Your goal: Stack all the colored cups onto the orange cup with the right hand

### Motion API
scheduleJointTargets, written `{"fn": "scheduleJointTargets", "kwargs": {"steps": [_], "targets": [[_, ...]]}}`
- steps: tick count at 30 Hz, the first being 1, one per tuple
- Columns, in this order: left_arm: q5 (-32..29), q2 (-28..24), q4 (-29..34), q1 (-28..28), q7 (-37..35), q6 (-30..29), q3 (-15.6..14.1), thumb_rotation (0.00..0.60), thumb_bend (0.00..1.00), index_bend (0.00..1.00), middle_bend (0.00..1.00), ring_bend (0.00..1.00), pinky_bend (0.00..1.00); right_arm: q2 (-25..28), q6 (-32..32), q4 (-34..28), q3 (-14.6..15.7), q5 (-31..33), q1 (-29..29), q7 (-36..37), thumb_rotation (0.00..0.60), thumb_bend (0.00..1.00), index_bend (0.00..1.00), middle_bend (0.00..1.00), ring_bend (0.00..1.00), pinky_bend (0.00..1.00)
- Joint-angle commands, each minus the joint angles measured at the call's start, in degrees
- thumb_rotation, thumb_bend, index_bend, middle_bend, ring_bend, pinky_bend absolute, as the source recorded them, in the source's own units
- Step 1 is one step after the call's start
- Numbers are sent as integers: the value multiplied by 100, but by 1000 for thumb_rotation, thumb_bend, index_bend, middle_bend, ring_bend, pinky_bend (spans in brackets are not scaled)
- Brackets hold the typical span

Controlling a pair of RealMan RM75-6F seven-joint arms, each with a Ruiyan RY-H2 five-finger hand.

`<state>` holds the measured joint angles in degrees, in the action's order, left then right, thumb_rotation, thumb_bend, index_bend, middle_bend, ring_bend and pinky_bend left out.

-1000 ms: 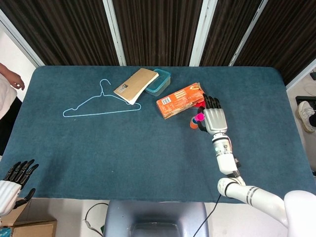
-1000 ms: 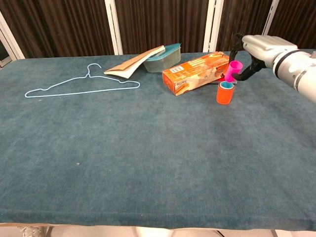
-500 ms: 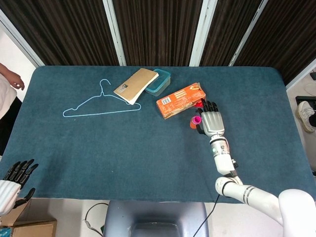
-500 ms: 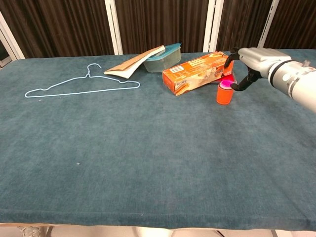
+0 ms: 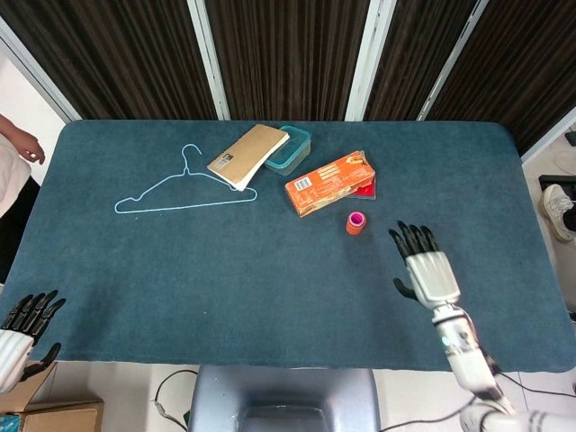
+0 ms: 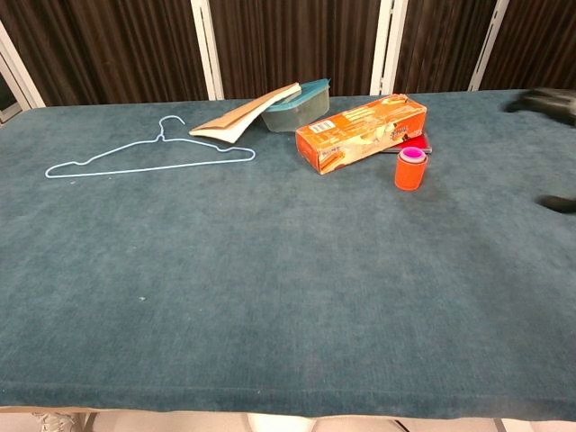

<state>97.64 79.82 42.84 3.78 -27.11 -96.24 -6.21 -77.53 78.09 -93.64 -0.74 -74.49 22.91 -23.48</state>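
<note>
pink cup (image 5: pixel 358 218) nested in the orange cup (image 6: pixel 409 173) beside an orange box (image 5: pixel 329 183); right hand (image 5: pixel 427 273) spread, empty, well apart; left hand (image 5: pixel 18 328) open, empty.

Place: a robot test room or lab, staged rather than lived in.
Table: one wide table (image 5: pixel 270 288) under dark teal cloth, spreading left of and ahead of the right hand (image 5: pixel 429 272).
Backdrop: dark ribbed curtains (image 5: pixel 288 54) split by white posts, beyond the table's far edge, well ahead of the hand.
Props: unrelated household items set out as samples, all far-left of the hand: a wire hanger (image 5: pixel 180 189), a brown book (image 5: pixel 247 155) leaning on a teal food container (image 5: pixel 292 148), an orange carton (image 5: pixel 328 183).
Bystander: a person's arm (image 5: pixel 20 144) at the far left edge.
</note>
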Motion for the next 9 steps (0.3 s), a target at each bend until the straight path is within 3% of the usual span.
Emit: {"fn": "scheduleJointTargets", "kwargs": {"steps": [1,9], "targets": [[15,7,8,5,22,-4,-7,600,389,0,0,0,77,429,1385,136,796,-1040,-1203,597,600,389,0,0,0,0],[50,26,17,-28,124,-97,-18,600,390,0,0,0,77,533,1379,270,702,-1254,-1379,786,600,389,0,0,0,0]]}}
